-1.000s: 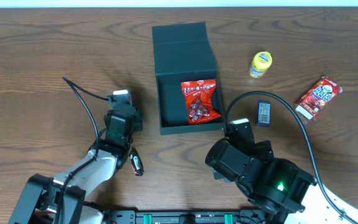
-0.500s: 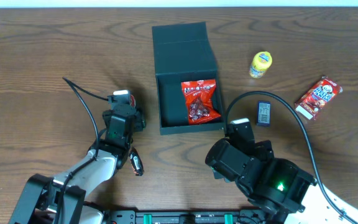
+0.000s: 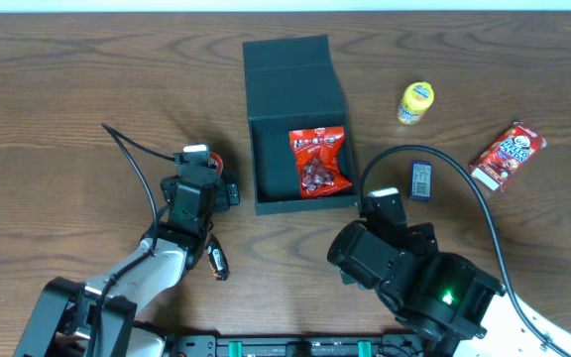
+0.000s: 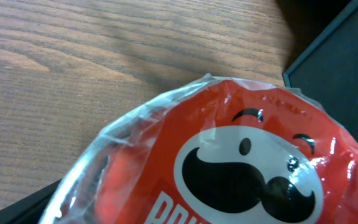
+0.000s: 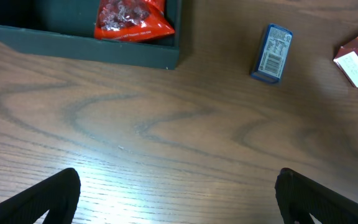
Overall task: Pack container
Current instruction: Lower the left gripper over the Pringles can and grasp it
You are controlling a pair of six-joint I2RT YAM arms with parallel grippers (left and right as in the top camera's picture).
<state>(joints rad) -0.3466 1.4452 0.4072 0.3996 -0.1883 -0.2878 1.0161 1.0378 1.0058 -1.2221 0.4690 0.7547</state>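
One item is packed so far: the dark teal-green, matte, square rigid cardboard container (image 3: 293, 84) sits mid-desk toward the far edge with its flap lid thrown back, and a glossy, crinkled red foil snack packet (image 3: 319, 162) lies flat against its right wall. I'd judge you're early on, as five things wait outside on the brown wood-grain desk (image 3: 87, 79). Just left of the box, your left gripper (image 3: 201, 186) hangs over a red crisp can (image 4: 229, 168) with a shiny film-wrapped top; its jaws look spread wide, and I can't tell whether they touch it. To the right lie a small blue card box (image 3: 420, 180), a little yellow plastic bottle (image 3: 416, 102) and a red-and-white packet (image 3: 508, 156). Your right gripper (image 5: 182, 196) has its jaws gaping and empty.
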